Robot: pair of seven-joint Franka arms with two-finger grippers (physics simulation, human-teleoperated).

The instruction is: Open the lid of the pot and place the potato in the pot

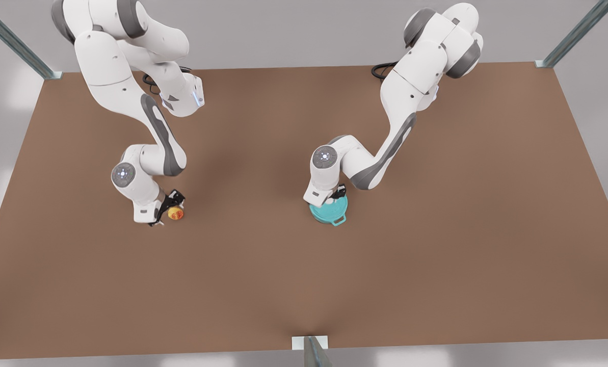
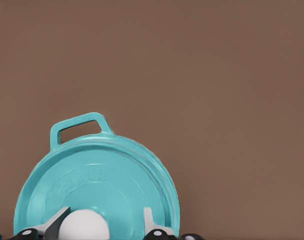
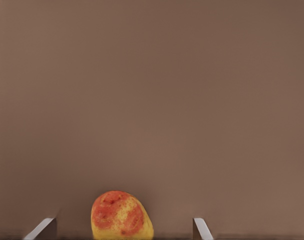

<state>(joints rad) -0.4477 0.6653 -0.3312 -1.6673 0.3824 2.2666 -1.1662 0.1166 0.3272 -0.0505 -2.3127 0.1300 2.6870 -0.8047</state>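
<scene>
Lid (image 1: 330,208) sits closed on the pot (image 1: 329,216), just right of centre in the front view, so neither half of the task is done yet. You have both arms down at their targets at once.

Your left end effector (image 1: 334,196) is low over the pot. In the left wrist view its fingers (image 2: 150,222) stand either side of the white knob (image 2: 83,225) with a clear gap on one side, so they are apart and not yet clamped on anything. One loop handle (image 2: 76,127) of the pot shows beyond the lid's rim.

Your right end effector (image 1: 168,206) is down at the potato (image 1: 176,213), lower left of centre in the front view, well apart from the pot. In the right wrist view the fingertips (image 3: 202,227) stand wide, the potato (image 3: 120,215) lies on the brown surface (image 1: 436,229) between them, and neither tip touches it.

The step in hand looks like the approach for both grasps. Next, you probably want the left fingers closed squarely on the knob and the lid lifted straight up and carried aside, clear of the rim. The right fingers need to close across the potato; it is rounded, so a centred pinch should keep it from rolling out. Hold the carry until the pot mouth is open.
</scene>
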